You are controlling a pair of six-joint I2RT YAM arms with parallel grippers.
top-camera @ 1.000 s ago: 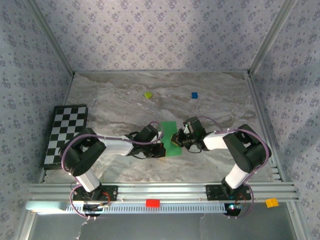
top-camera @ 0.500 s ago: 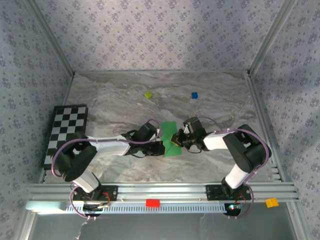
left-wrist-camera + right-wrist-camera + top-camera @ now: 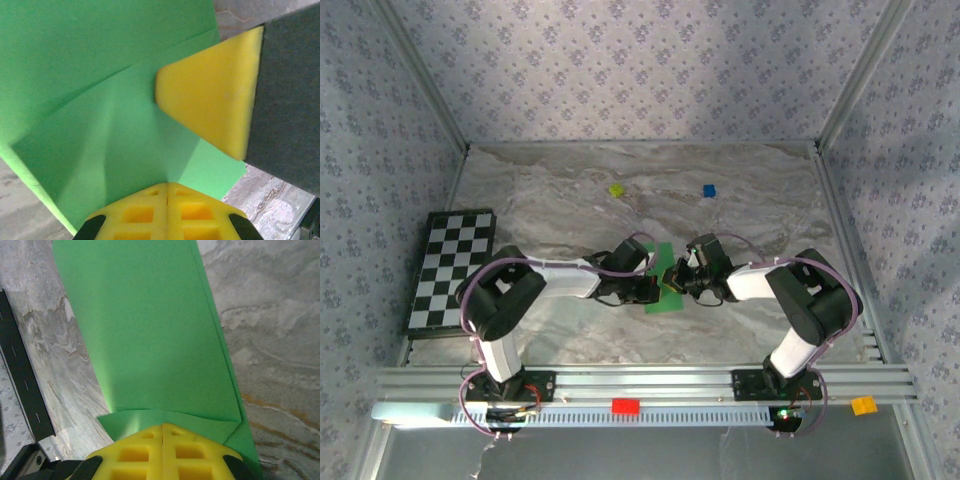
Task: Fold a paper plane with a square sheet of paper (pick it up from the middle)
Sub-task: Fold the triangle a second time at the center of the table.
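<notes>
Top view: the thin bright green square sheet of paper (image 3: 661, 301), folded to a strip, lies at frame centre. Its long axis runs up and down the frame, with no clear nose yet. The left gripper (image 3: 646, 290) and right gripper (image 3: 671, 278) meet on it, jaws together, pressing rather than pinching.

Left wrist view: a diagonal crease crosses the paper. Best to press along it firmly while the other tip pins the sheet.

Right wrist view: the strip runs from bottom centre to the top edge, leaning left.
</notes>
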